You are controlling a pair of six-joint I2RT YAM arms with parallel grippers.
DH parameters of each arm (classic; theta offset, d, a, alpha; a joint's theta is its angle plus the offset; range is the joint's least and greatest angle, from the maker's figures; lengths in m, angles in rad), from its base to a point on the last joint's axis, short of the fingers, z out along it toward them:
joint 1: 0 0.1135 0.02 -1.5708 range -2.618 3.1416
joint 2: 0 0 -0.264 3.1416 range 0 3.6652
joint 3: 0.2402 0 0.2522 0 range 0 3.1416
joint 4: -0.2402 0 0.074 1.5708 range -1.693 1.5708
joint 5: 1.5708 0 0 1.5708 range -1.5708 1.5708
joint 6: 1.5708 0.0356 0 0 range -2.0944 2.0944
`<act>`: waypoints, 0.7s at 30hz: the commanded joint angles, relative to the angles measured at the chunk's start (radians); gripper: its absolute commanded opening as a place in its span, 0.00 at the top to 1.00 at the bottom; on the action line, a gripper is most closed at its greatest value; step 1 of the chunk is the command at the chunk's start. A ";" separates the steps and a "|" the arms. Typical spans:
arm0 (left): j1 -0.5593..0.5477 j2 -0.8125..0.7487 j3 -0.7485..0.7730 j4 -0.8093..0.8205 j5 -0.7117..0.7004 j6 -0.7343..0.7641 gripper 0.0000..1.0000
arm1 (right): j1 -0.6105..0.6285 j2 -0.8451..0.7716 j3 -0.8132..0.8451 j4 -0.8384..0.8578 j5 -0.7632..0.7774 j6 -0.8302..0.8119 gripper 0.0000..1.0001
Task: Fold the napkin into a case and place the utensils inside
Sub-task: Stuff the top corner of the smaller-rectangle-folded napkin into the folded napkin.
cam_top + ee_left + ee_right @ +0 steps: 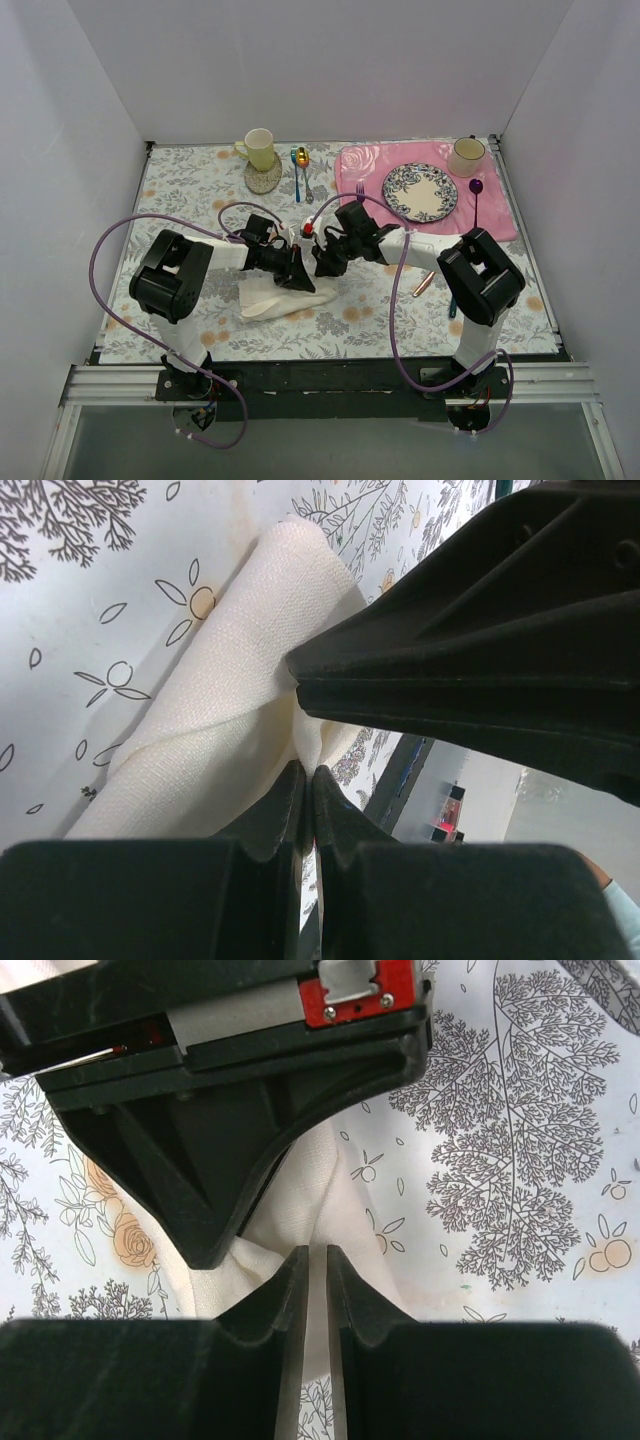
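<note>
Napkin (270, 300), long axis roughly left to right

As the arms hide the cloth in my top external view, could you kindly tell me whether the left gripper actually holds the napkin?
Observer: Yes. In the left wrist view, the left gripper is shut on a fold of the napkin.
Operator: Thank you. And the other arm?
Observer: In its own wrist view, the right gripper shows a thin slit between its fingers, with the napkin right at its tips. I cannot tell whether it grips the cloth.
</note>
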 commanded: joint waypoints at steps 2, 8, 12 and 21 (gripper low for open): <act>0.008 0.003 -0.009 0.008 0.004 0.002 1.00 | 0.014 -0.035 -0.001 -0.011 0.006 -0.045 0.76; 0.018 0.026 -0.001 0.005 0.004 -0.005 1.00 | 0.030 -0.029 0.004 -0.038 0.032 -0.074 0.67; 0.023 0.034 0.005 0.003 0.007 -0.007 1.00 | 0.045 -0.029 0.001 -0.044 0.068 -0.099 0.66; 0.024 0.042 0.010 0.000 0.014 -0.008 1.00 | 0.085 -0.003 0.015 -0.066 0.148 -0.145 0.65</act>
